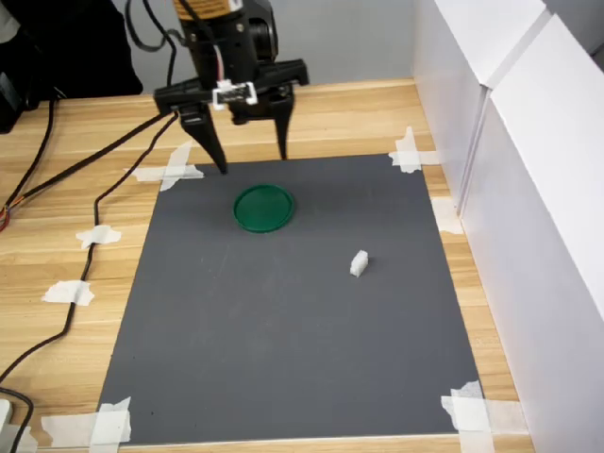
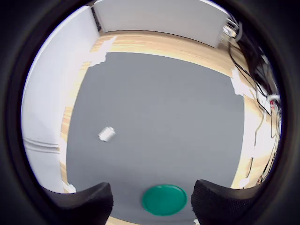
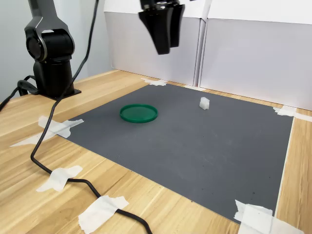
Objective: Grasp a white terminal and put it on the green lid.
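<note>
A: Where is the white terminal (image 1: pixel 359 263)?

B: It lies on the dark grey mat (image 1: pixel 293 340), well apart from the green lid (image 1: pixel 263 208), to the lid's right in both exterior views.

A: And the pincer (image 1: pixel 251 159)?

B: It hangs in the air above the mat, roughly over the lid, its two fingers spread and gripping nothing. The mat is taped to the wooden desk (image 1: pixel 85 198).

One white terminal (image 1: pixel 359 263), one green lid (image 1: pixel 263 208), one grey mat (image 1: pixel 283 330), perhaps nine tape pieces (image 1: pixel 94 236).
</note>
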Available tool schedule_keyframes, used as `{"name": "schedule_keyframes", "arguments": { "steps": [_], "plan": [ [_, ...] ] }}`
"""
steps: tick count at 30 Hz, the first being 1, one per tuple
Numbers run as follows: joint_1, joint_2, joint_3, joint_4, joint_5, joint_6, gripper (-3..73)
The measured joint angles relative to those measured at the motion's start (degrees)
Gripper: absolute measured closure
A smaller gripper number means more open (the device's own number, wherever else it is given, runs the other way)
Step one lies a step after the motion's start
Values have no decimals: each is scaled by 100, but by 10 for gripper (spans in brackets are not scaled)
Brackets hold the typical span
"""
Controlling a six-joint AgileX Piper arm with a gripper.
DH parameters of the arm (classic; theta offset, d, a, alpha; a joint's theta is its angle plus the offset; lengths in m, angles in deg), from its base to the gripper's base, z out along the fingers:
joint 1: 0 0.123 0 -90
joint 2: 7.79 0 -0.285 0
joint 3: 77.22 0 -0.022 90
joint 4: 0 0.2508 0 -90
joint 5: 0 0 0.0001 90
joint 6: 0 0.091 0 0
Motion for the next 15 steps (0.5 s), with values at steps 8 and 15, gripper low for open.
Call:
{"name": "schedule_keyframes", "arguments": {
  "steps": [8,15],
  "plan": [
    [1052,1281,-451,44,-67,263,-20],
    [1157,1872,-460,18,-518,489,-20]
  ]
}}
